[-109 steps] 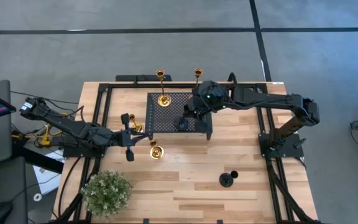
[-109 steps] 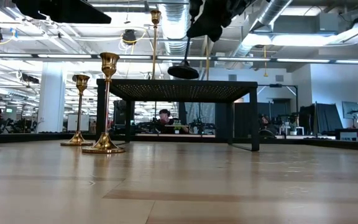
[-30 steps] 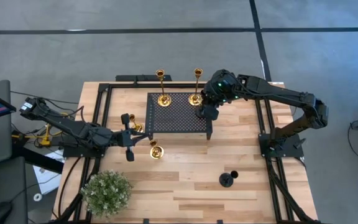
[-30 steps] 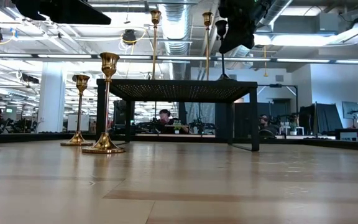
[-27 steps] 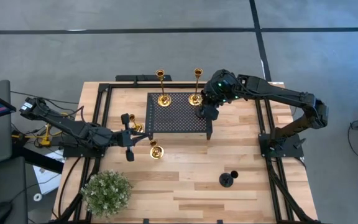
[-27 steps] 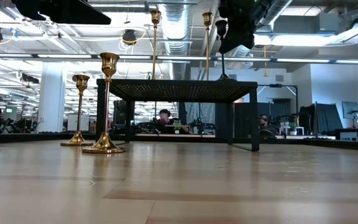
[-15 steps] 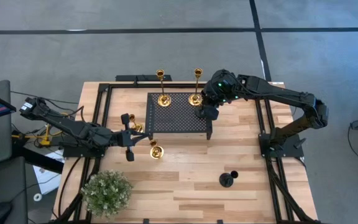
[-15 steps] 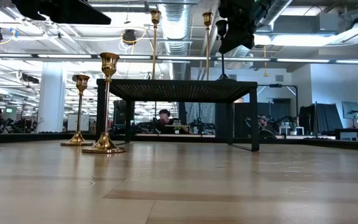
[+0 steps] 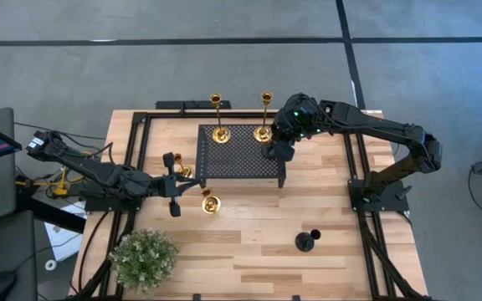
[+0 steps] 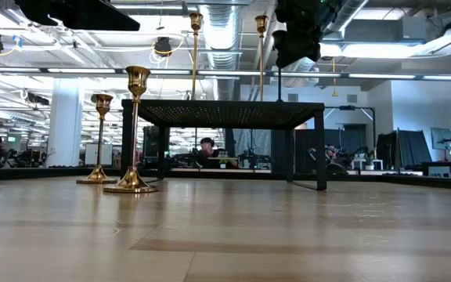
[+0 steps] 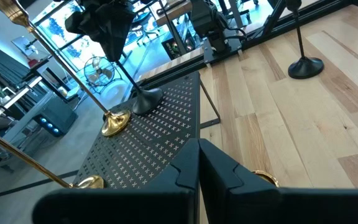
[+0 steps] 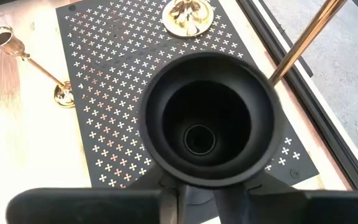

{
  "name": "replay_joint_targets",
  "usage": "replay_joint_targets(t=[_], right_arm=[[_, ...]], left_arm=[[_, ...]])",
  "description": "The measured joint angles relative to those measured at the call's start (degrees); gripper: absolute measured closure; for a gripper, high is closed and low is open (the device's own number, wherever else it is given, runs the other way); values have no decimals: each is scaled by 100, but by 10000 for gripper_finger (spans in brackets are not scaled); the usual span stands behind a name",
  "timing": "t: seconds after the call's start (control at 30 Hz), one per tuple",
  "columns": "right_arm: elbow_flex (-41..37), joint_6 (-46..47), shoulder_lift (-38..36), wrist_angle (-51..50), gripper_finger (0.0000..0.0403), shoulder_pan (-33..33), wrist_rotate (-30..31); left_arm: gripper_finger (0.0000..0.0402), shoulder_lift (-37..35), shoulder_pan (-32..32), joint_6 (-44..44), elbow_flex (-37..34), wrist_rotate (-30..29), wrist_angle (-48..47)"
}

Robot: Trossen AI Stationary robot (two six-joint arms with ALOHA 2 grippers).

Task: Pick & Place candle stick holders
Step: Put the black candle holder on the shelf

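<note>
The right gripper (image 9: 276,150) is opening around a black candle holder (image 12: 207,118), whose base rests on the perforated stand (image 9: 233,159) near its corner, just beside a tall gold holder (image 9: 264,132). Releasing well means opening slowly and lifting straight up, clear of that gold stem. The left gripper (image 9: 171,184) waits closed and empty by a short gold holder (image 9: 210,202)

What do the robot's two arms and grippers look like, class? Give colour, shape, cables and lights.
Both arms are dark and jointed. The right arm shows small green lights near its wrist; the left arm trails cables at its base. The left gripper has two dark, flat, angular fingers.
</note>
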Motion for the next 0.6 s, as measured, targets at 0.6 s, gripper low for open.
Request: replay_joint_targets(t=[0.6], right_arm=[[-2,-16,-11,-567,337,4,-28]], left_arm=[[395,0,0,-2,0,0,-2]])
